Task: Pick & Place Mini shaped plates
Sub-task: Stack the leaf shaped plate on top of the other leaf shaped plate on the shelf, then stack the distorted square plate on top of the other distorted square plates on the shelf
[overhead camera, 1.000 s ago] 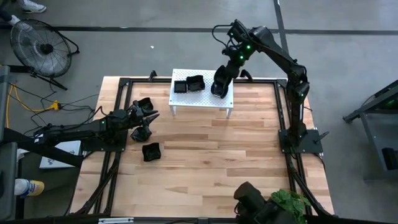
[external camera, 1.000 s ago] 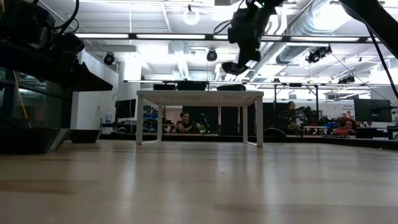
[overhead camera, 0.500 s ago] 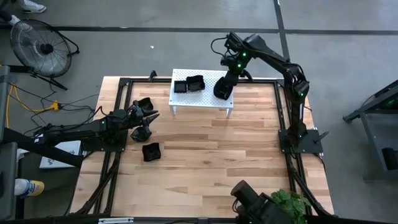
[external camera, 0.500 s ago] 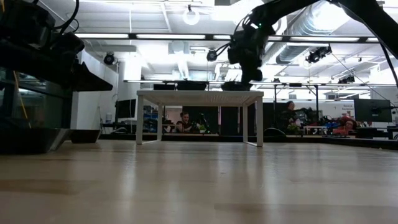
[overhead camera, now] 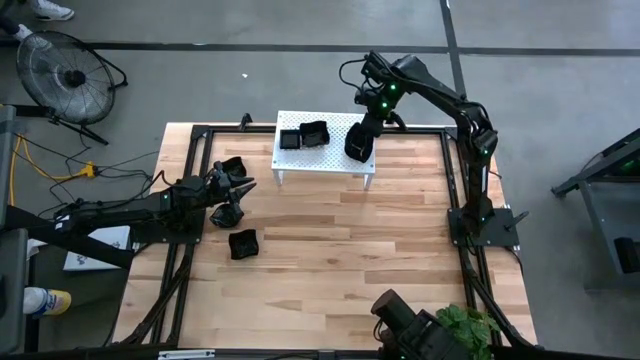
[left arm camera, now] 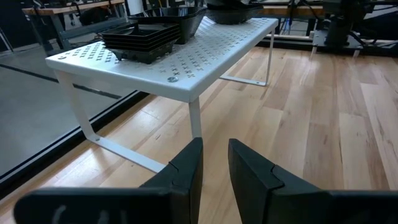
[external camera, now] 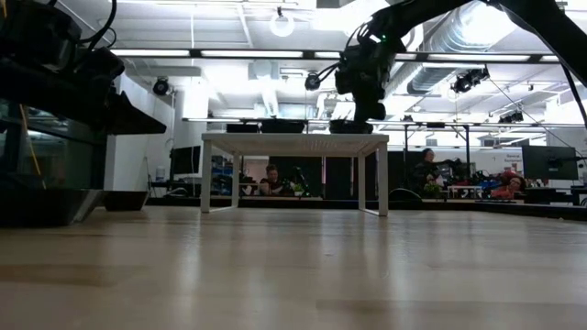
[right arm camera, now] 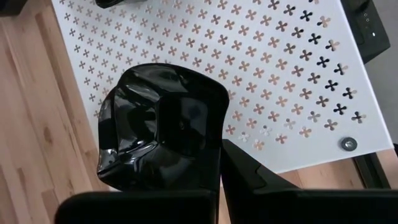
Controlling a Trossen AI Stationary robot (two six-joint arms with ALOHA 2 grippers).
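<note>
My right gripper (overhead camera: 367, 125) is over the right end of the white perforated stand (overhead camera: 335, 158) and is shut on a glossy black wavy-rimmed mini plate (right arm camera: 158, 127). In the low view that plate (external camera: 351, 126) sits at the level of the stand top (external camera: 293, 137). Two more stacks of black plates (overhead camera: 290, 139) (overhead camera: 315, 132) stand on the stand's left part. Three black plates (overhead camera: 232, 167) (overhead camera: 228, 213) (overhead camera: 243, 243) lie on the wood at the left. My left gripper (overhead camera: 238, 190) waits among them, open by a narrow gap (left arm camera: 215, 167). My right gripper holds the wavy plate by its rim (right arm camera: 214, 134), on the side nearest the wrist, coming from above and slanting down. One finger (right arm camera: 252, 180) shows outside the rim; the other is hidden against the black plate. The plate's underside is on the stand top or just above it; I cannot tell which.
The stand's near right corner and its screw (right arm camera: 349, 144) lie beside the held plate. A black frame (overhead camera: 200, 140) runs along the table's edges. Bare wood (overhead camera: 380, 250) spreads over the table's middle and right. People sit in the room beyond (external camera: 271, 179).
My right gripper has come down with the plate and shifted slightly toward the table's near edge. It went from well above the stand to the stand top, and has kept still over the last half second.
</note>
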